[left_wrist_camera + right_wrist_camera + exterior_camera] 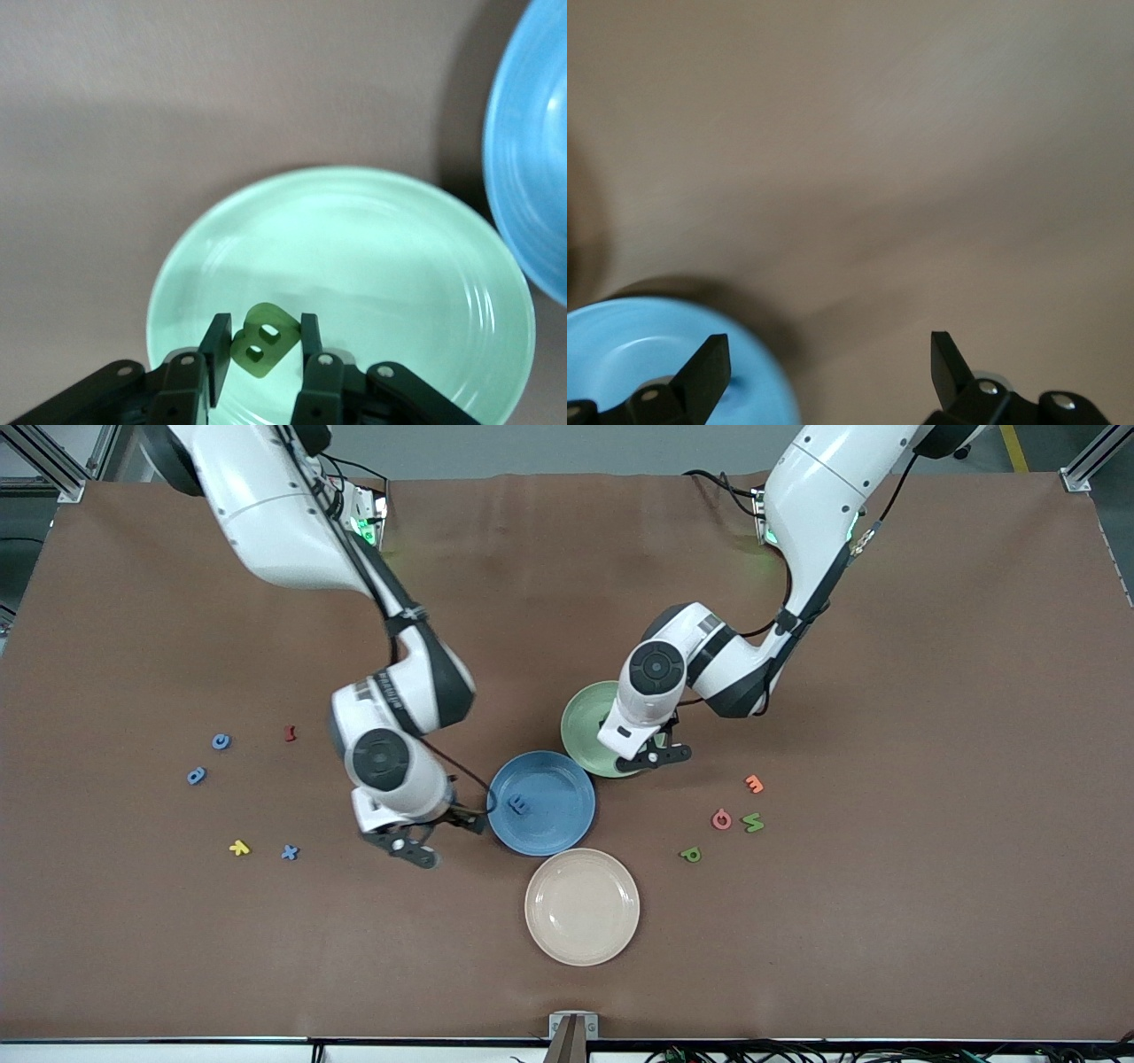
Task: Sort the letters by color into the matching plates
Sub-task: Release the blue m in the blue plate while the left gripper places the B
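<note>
Sorting is partly complete: green letters (690,854) and blue letters (290,852) remain on the table; one blue letter (519,806) lies in the blue plate (567,828) beside the wide-open right gripper (423,841); left gripper (263,345) pinches a green letter (262,338) over the green plate (399,257).

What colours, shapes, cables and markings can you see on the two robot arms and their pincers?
Both arms have glossy white rounded shells with dark grey joint bands and round grey caps. Thin black cables run along them, and green lights glow near their bases. The left pincer and right pincer are black, with flat angular fingers and silver screws.
</note>
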Controlling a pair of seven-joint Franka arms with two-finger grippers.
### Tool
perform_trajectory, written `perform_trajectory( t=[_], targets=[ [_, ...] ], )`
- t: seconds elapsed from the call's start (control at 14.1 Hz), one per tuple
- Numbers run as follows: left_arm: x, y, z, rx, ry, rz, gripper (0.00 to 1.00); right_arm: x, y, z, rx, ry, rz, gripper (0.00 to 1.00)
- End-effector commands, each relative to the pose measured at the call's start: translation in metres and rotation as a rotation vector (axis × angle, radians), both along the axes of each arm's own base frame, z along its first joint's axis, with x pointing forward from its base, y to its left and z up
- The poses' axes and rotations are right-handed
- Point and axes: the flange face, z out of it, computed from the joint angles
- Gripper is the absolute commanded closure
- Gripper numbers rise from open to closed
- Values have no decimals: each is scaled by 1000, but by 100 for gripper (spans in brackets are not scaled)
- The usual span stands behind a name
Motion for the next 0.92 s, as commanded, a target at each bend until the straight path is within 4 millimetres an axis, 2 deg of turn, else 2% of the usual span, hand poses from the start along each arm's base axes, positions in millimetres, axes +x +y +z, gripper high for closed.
perform_trajectory(
  t=[0.0, 0.21, 0.28, 0.43, 0.57, 0.64, 0.71, 0.78, 0.85],
  targets=[
    [-15, -1, 2, 30, -6, -5, 74, -23, -89, 2, 2, 13, 54, 0],
    [-27, 2, 2, 45, 2, -18, 74, -10, -196, -13, -22, -8, 20, 0],
    [-30, 4, 1, 49, 4, -22, 74, -4, -224, -12, -18, -30, 32, 0],
    [-36, 4, -1, 56, 10, -29, 74, 2, -268, -20, -15, -60, 97, 0],
    [-36, 4, -2, 57, 11, -29, 72, 3, -276, -37, -14, -74, 111, 0],
    [-36, 4, -2, 57, 11, -29, 55, 3, -276, -47, -13, -76, 111, 0],
    [-35, 5, 0, 56, 9, -28, 46, 4, -275, -56, -13, -84, 113, 0],
    [-34, 5, 5, 52, 2, -27, 23, 6, -277, -63, -12, -102, 110, 0],
    [-30, 8, 8, 49, -3, -21, 15, 6, -278, -71, -11, -105, 108, 0]
  ],
)
